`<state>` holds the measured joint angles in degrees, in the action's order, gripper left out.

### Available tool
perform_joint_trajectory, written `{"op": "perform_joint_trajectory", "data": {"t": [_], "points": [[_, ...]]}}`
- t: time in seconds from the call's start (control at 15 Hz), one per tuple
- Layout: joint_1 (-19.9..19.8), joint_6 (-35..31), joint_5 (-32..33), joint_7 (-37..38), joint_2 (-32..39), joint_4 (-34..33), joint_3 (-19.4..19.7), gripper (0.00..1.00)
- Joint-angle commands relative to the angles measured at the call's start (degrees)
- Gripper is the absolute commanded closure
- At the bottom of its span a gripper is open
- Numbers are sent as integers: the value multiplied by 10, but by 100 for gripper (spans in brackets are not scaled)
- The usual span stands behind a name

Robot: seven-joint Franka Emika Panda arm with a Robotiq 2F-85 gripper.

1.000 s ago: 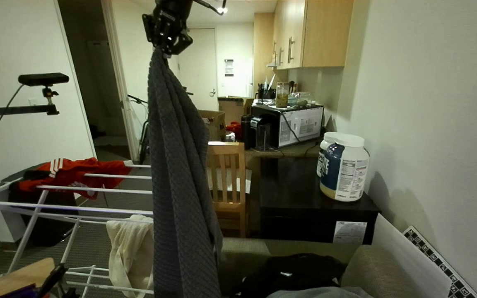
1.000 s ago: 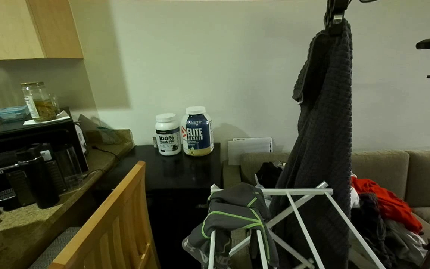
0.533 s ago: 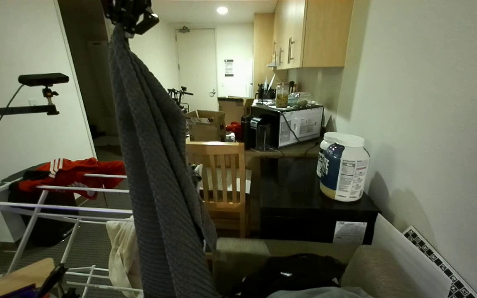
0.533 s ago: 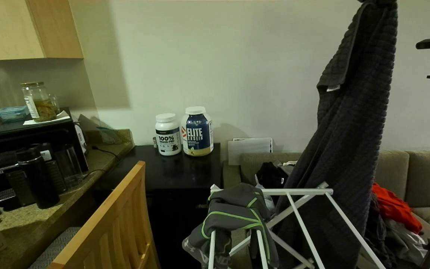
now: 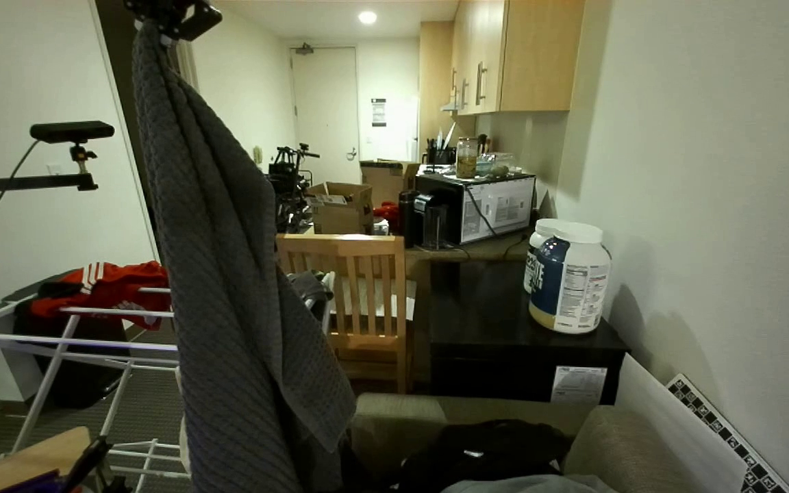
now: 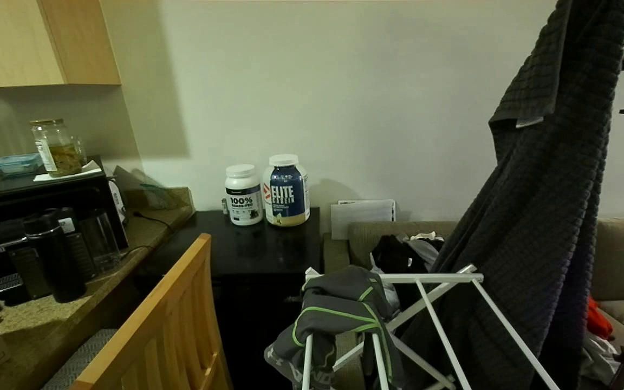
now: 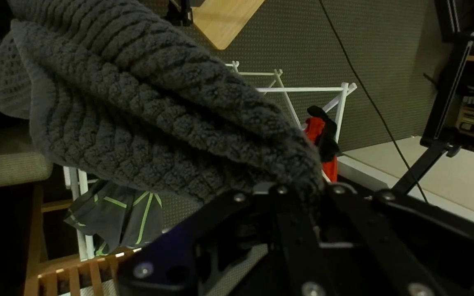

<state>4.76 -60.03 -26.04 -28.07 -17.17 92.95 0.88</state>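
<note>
My gripper (image 5: 155, 34) is shut on the top end of a dark grey ribbed towel (image 5: 223, 274) near the top edge of an exterior view. The towel hangs long and bunched below it. In the wrist view my gripper (image 7: 311, 193) has the towel (image 7: 159, 111) pinched between its fingers. In an exterior view the towel (image 6: 545, 189) hangs behind white rack bars, with a folded flap and small label; the gripper is out of view above. A white drying rack (image 5: 72, 339) stands beside the towel and is partly hidden by it.
A red garment (image 5: 114, 291) and dark grey shorts with green lines (image 6: 339, 314) hang on the rack. A wooden chair (image 5: 367, 253) stands behind. Tubs (image 6: 286, 189) stand on a black cabinet (image 6: 258, 249). A camera mount (image 5: 71, 130) juts in. A sofa (image 6: 623, 254) holds clothes.
My gripper has carried the towel sideways and upward, toward the camera mount and away from the tubs. It has left the top of an exterior view. The towel's lower part swings behind.
</note>
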Motion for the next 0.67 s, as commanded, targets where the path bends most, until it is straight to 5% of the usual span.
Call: {"op": "perform_joint_trajectory", "data": {"t": [0.0, 0.6], "points": [[12, -11, -35, 55, 9, -22, -21, 97], [41, -170, -101, 89, 32, -25, -67, 97]]}}
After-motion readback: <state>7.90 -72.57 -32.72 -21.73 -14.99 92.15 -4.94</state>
